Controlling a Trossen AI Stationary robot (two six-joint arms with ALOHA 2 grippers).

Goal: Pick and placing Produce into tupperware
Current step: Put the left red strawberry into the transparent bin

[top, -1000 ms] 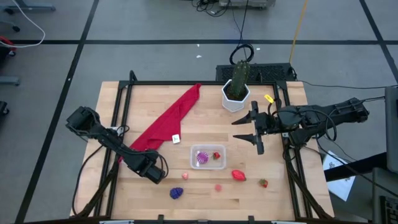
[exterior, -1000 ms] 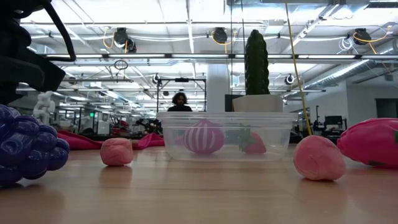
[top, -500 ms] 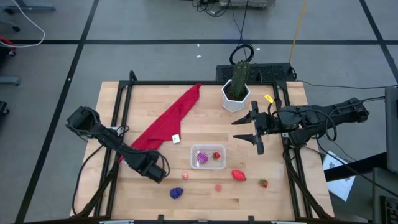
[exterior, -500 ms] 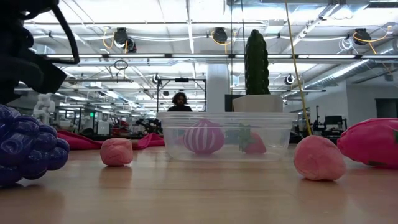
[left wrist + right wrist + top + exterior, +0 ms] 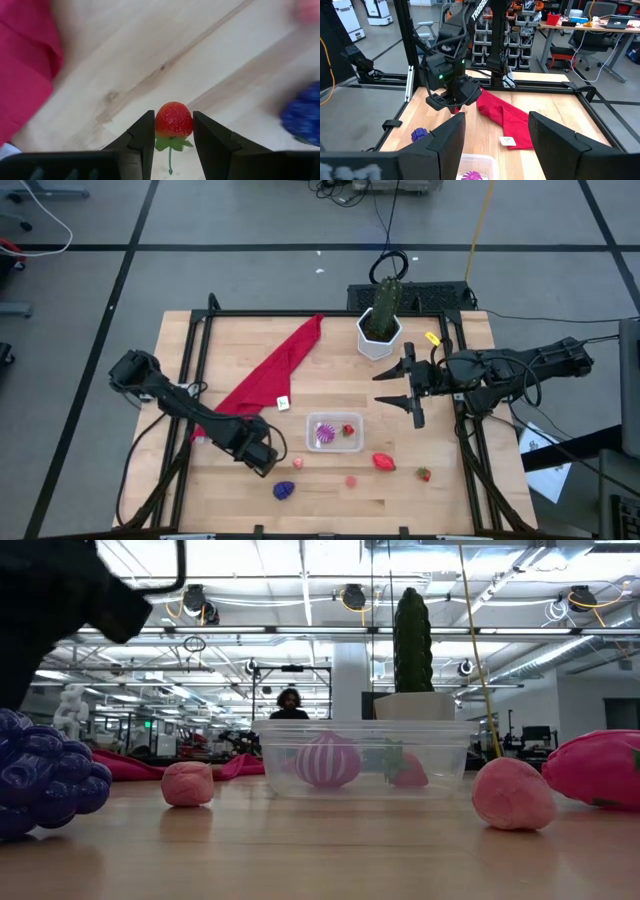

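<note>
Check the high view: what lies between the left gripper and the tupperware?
Only bare wood and one small pink fruit. The left gripper, shut on a strawberry, sits apart from the tupperware.

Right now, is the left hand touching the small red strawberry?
Touching. The left wrist view shows the left hand with its two dark fingers pressed against both sides of the small red strawberry, no gap visible.

Bright overhead light, blurred wrist-view edges

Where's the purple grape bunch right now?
In the high view the purple grape bunch lies near the table's front edge, left of the tupperware, just in front of the left gripper.
</note>
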